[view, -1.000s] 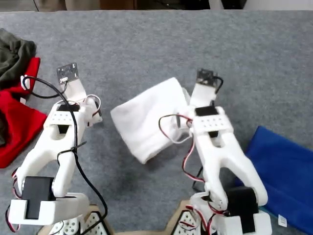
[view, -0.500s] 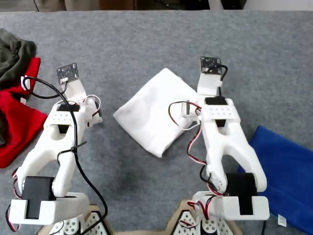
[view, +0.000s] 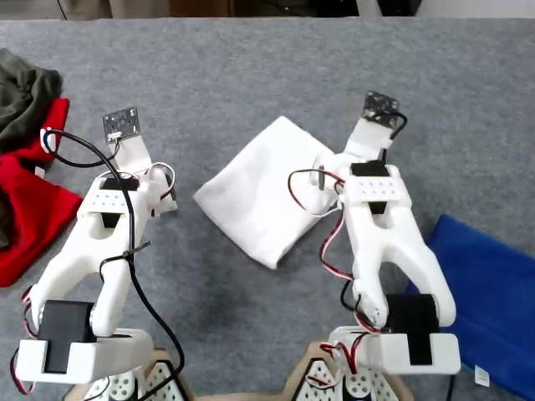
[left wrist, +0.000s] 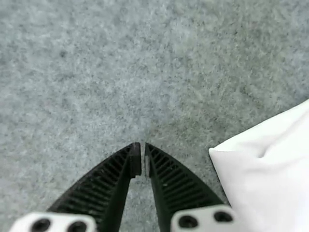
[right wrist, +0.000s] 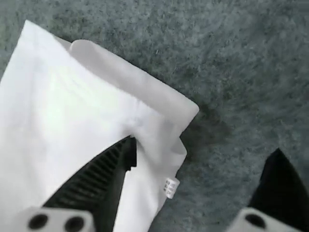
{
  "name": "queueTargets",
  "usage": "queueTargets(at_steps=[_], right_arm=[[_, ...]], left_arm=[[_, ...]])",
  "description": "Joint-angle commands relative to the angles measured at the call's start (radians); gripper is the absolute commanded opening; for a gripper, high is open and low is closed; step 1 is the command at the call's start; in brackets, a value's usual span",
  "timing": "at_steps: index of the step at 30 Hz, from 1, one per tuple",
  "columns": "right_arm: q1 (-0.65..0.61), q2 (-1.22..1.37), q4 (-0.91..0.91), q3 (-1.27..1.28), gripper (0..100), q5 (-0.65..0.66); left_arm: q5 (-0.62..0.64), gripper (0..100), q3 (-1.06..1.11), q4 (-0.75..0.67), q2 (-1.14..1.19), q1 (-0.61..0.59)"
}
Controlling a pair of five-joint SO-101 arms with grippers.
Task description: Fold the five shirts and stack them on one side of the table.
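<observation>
Folded white shirt (view: 263, 200) lying mid-table between two robot arms.
The white shirt is a tidy rectangle set at a slant on the grey table (view: 251, 75), with a small tag (right wrist: 170, 187) at one edge. The right gripper (right wrist: 203, 151) is spread wide over its corner, one finger seemingly touching cloth, gripping nothing. The left gripper (left wrist: 143, 164) is closed and empty beside it. A blue shirt (view: 489, 292) lies at the right edge, and a red shirt (view: 29, 209) and a dark shirt (view: 25, 92) lie at the left.

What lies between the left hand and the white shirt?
Only bare grey table. In the left wrist view the shut left hand sits apart from the white shirt, nothing between.
</observation>
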Motion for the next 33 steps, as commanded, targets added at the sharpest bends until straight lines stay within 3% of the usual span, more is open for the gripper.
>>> queueTargets(at_steps=[1, 12, 22, 29, 33], right_arm=[[-0.024, -0.002, -0.020, -0.010, 40.5, -0.130], [-0.025, -0.001, -0.075, 0.012, 40.4, -0.302], [-0.105, -0.001, -0.069, 0.015, 40.3, -0.445], [-0.107, -0.001, -0.075, 0.012, 21.7, -0.470], [-0.104, -0.001, -0.071, 0.015, 21.9, -0.468]], left_arm=[[-0.008, 4, -0.038, 0.006, -0.005, 0.009], [-0.009, 4, -0.038, 0.006, -0.005, 0.009], [-0.009, 4, -0.038, 0.006, -0.005, 0.009], [-0.009, 4, -0.037, 0.006, -0.005, 0.009], [-0.009, 4, -0.037, 0.006, -0.005, 0.009]])
